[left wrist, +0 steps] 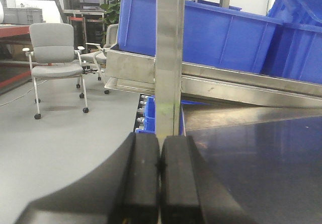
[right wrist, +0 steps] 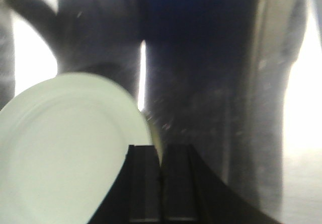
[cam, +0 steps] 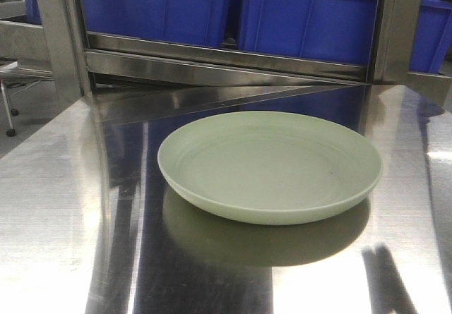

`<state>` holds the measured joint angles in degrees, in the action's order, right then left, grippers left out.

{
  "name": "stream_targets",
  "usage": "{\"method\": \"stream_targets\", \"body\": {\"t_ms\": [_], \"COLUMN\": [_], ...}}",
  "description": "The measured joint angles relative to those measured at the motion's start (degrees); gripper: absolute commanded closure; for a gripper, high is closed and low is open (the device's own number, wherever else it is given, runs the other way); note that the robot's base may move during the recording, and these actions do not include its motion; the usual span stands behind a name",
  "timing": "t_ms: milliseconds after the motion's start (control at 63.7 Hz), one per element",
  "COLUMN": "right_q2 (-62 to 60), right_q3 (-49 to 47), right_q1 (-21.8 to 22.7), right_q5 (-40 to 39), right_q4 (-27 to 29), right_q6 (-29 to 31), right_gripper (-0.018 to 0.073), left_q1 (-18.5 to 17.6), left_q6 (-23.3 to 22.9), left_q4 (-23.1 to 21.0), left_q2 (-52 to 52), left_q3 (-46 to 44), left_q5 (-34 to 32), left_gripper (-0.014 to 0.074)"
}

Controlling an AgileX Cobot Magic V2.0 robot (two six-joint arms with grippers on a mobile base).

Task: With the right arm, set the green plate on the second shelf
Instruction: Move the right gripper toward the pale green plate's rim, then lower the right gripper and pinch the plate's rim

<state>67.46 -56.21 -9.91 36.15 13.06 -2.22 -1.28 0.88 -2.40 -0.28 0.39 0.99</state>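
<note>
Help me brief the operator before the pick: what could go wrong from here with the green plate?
1. The right gripper is moving shut, still well above the table; if it advances unopened, it may just shove the plate across the glossy steel table.
2. The plate lies flat with a low rim, so a pinch could slip.
3. The shelf behind is filled with blue bins; the lifted plate could strike its edge or them.

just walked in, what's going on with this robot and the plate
A green plate lies flat on the steel table, with nothing gripping it. The right end effector is shut, still well above the table, with the plate's rim in its blurry wrist view. The left end effector is shut too, facing the blue bins. The plate is not yet shelved.
</note>
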Motion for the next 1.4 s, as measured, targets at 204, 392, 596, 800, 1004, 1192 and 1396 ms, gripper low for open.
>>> {"method": "stream_targets", "body": {"t_ms": [204,392,596,800,1004,1192,1396], "right_q2": [3.3,5.4,7.4,8.2,8.5,12.8,16.4], "right_q3": [0.0,0.2,5.1,10.4,10.8,10.8,10.8], "right_q1": [-2.7,-2.7,-2.7,-2.7,-2.7,-2.8,-3.0], "right_q5": [3.9,5.6,3.4,-1.3,-3.9,-4.1,-5.1], "right_q4": [4.5,6.5,9.7,13.9,16.4,17.2,18.5], "right_q6": [0.3,0.4,0.4,0.8,1.5,1.5,1.7], "right_gripper": [0.0142,0.0102,0.0102,0.0100,0.0100,0.0100,0.0100], "left_q1": [0.0,0.0,0.0,0.0,0.0,0.0,0.0], "left_q6": [0.0,0.0,0.0,0.0,0.0,0.0,0.0], "left_q4": [0.0,0.0,0.0,0.0,0.0,0.0,0.0], "left_q2": [0.0,0.0,0.0,0.0,0.0,0.0,0.0], "left_q3": [0.0,0.0,0.0,0.0,0.0,0.0,0.0], "left_q5": [0.0,0.0,0.0,0.0,0.0,0.0,0.0], "left_gripper": [0.0466,0.0466,0.0466,0.0466,0.0466,0.0466,0.0466]}}
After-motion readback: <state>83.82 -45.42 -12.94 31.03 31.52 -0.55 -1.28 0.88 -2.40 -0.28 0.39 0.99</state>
